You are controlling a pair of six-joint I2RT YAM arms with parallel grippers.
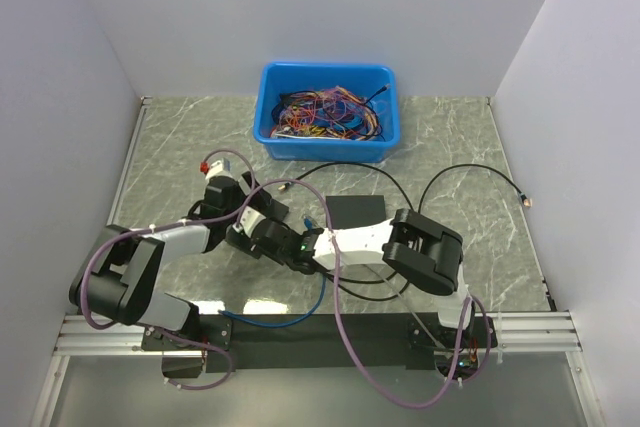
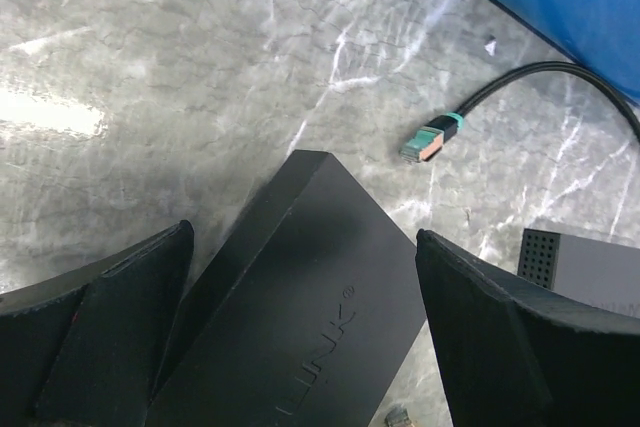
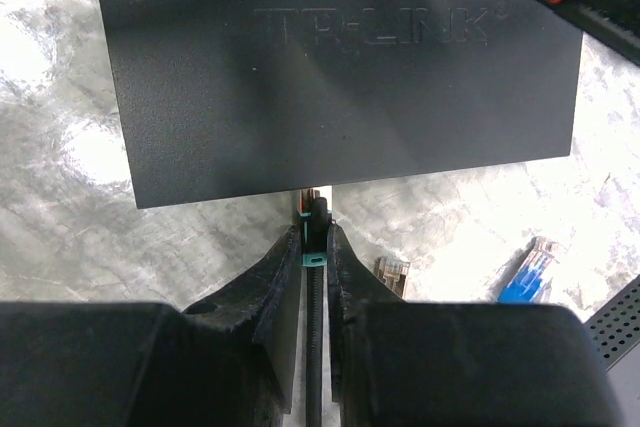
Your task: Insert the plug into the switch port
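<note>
My right gripper (image 3: 315, 239) pinches the plug (image 3: 316, 217) at the edge of the switch (image 3: 330, 67); my left gripper (image 2: 302, 235), spread, straddles it. A blue bin (image 1: 325, 150) holds tangled wires (image 1: 325, 112).

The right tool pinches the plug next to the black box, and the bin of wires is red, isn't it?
No, the bin is blue, not red; the top view shows it. The right tool does pinch the plug next to the black box.
</note>
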